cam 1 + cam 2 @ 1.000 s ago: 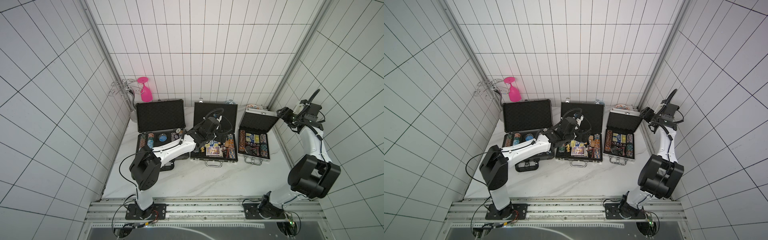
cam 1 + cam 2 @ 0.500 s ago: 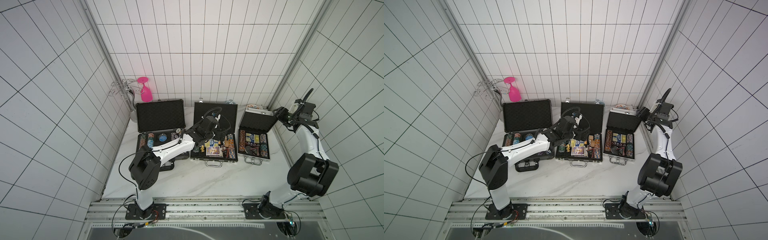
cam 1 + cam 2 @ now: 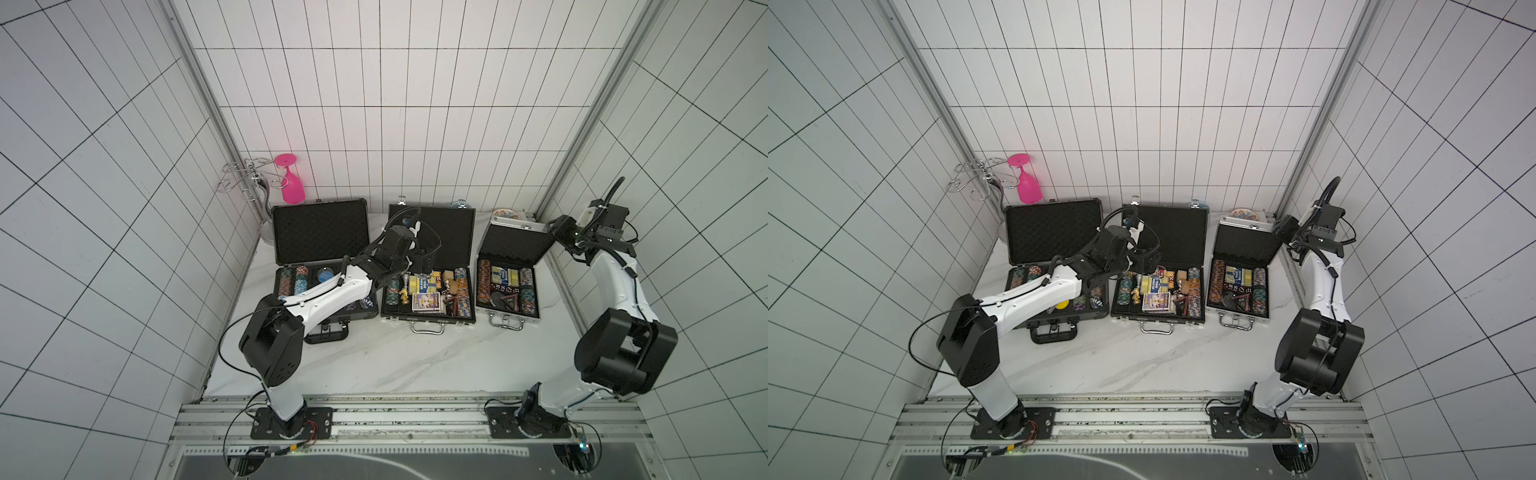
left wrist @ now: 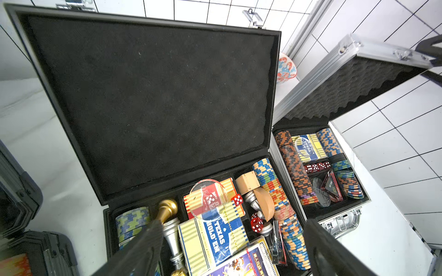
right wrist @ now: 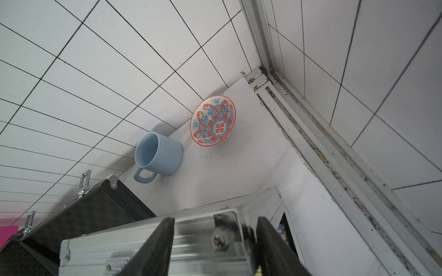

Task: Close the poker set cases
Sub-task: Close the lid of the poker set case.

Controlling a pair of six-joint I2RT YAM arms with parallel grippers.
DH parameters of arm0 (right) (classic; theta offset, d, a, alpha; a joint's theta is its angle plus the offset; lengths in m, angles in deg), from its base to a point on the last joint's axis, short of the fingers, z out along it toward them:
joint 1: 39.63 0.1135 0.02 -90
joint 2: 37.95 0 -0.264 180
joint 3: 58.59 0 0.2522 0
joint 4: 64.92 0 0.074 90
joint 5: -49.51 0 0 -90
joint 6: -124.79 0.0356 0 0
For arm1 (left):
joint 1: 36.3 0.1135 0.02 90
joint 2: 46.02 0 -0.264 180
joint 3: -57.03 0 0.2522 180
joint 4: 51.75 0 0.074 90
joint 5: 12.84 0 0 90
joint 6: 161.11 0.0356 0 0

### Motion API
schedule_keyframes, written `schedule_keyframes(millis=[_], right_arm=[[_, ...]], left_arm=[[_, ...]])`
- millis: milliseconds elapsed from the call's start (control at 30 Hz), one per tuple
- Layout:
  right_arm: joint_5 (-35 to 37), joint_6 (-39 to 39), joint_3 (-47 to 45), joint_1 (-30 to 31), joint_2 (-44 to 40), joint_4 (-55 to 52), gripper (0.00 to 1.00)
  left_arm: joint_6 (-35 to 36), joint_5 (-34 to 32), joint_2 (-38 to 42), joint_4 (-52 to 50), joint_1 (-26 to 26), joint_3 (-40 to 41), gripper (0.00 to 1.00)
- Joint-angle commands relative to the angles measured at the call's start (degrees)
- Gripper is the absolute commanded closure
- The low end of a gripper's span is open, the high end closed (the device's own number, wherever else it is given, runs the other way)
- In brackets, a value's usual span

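Three cases stand open in a row on the white table (image 3: 395, 357), handles toward the robot's base.

- large dark-grey case (image 3: 320, 230): on the left arm's side, lid upright, chips in the tray.
- medium black case (image 3: 453, 237): in the middle, lid upright. The tray is crowded with chips, card boxes, dice and chess pieces.
- small silver case (image 3: 513, 249): just beside the medium one on the right arm's side, lid raised at a slant.

The left gripper (image 4: 236, 258) hangs over the medium black case's tray, toward the hinge side. Its jaws are wide apart with nothing clamped. Chips and card boxes lie below the gap.

The right gripper (image 5: 215, 246) is at the free upper edge of the silver lid (image 5: 119, 239), at the corner nearer the side wall. In the wrist view its black fingers (image 5: 157, 243) stand apart, with the aluminium rim and its corner bracket in the gap. One finger is just beside the corner's end and the other crosses the rim. I cannot tell whether the pads press on the metal.

Behind the cases, by the back wall, are a blue mug (image 5: 157, 155) and a patterned bowl (image 5: 213, 124). In the far corner a pink glass (image 3: 293, 189) hangs upside down at a wire rack (image 3: 245, 183).
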Motion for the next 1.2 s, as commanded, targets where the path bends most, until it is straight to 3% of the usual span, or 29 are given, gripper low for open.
schedule_keyframes(millis=[0,933,1167], right_arm=[[-0.69,0.43,-2.9,1.84,-3.0,-2.9,0.44],[5.47,-2.38,-5.54,5.44,-9.85,-10.87,0.44],[5.88,-3.01,-6.16,5.6,-11.3,-12.11,0.43]], left_arm=[[0.06,0.28,1.82,0.98,0.25,0.93,0.07],[-1.5,4.82,0.48,-0.01,-0.62,-4.27,0.08],[-3.53,9.01,-5.46,1.16,-5.42,-10.05,0.08]])
